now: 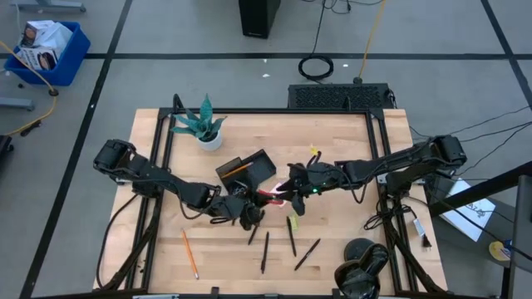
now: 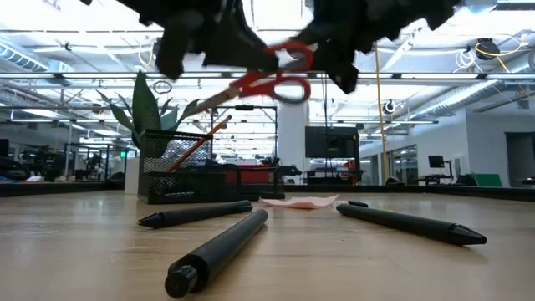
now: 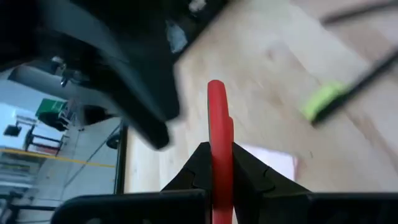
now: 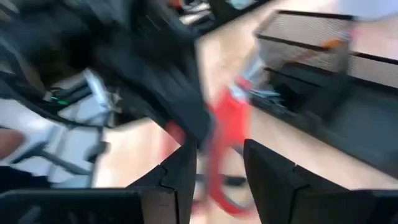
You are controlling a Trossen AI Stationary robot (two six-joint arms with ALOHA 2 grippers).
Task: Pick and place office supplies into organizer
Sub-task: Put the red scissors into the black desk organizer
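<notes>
My left gripper (image 1: 248, 209) is over the middle of the table, shut on the red-handled scissors (image 1: 272, 195), which hang in the air (image 2: 276, 77). My right gripper (image 4: 221, 168) faces it from the right, open, with the blurred red handles (image 4: 231, 124) just beyond the gap between its fingers. The black mesh organizer (image 1: 247, 170) stands behind them with an orange pencil (image 2: 196, 146) leaning in it. A pink sticky pad (image 2: 297, 201) lies flat under the grippers. Several black pens (image 1: 265, 252) and an orange pencil (image 1: 189, 253) lie on the near half of the table. My left gripper pinches the scissors' red handle (image 3: 216, 124) between its two fingers, seen edge-on in the left wrist view. The scissors are lifted clear of the table and lie about level, their blades (image 2: 213, 99) pointing toward the table's left. Whether my right gripper touches the handles, I cannot tell.
A potted green plant (image 1: 202, 124) stands at the far left of the table, behind the organizer. A pen with a yellow-green sticky note beside it lies just near of the grippers. Cables and dark gear (image 1: 362, 266) sit at the near right corner.
</notes>
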